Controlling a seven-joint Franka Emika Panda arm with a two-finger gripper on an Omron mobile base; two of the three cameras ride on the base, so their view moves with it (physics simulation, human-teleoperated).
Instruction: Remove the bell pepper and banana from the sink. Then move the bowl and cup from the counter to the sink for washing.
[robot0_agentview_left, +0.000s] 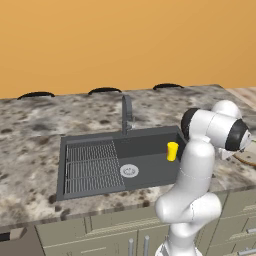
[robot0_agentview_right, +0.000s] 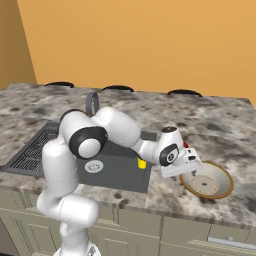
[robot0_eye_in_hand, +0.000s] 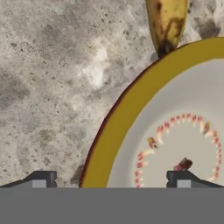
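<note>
**Gripper poised wide over the bowl's rim**

Sink (robot0_agentview_left: 95, 167) is sitting at the centre-left of the left base view, sunk in the speckled counter (robot0_agentview_left: 30, 150), with its ribbed drainer on the left, a round white drain (robot0_agentview_left: 129, 171) in the middle and a grey faucet (robot0_agentview_left: 127, 115) rising behind. The cup (robot0_agentview_left: 172, 151) is standing upright inside the basin, by its right wall. At the right edge of the frame a sliver of the bowl (robot0_agentview_left: 246, 159) is peeking out from behind the white arm.

In the right base view the arm is reaching toward the right of the frame, and the gripper (robot0_agentview_right: 192, 167) is hanging over the near left rim of the bowl (robot0_agentview_right: 215, 187), which is resting on the counter at the lower right, apart from the sink. A bit of the cup (robot0_agentview_right: 142, 163) is showing yellow beneath the forearm, in the basin's right corner. A small red thing is showing just behind the hand, too hidden to name.

In the hand view the fingertips (robot0_eye_in_hand: 40, 179) are standing wide apart, holding nothing, and straddling the bowl's yellow-brown rim (robot0_eye_in_hand: 118, 122). The banana (robot0_eye_in_hand: 166, 22) is lying on the counter at the top of the frame, its dark tip just beside the rim.
</note>
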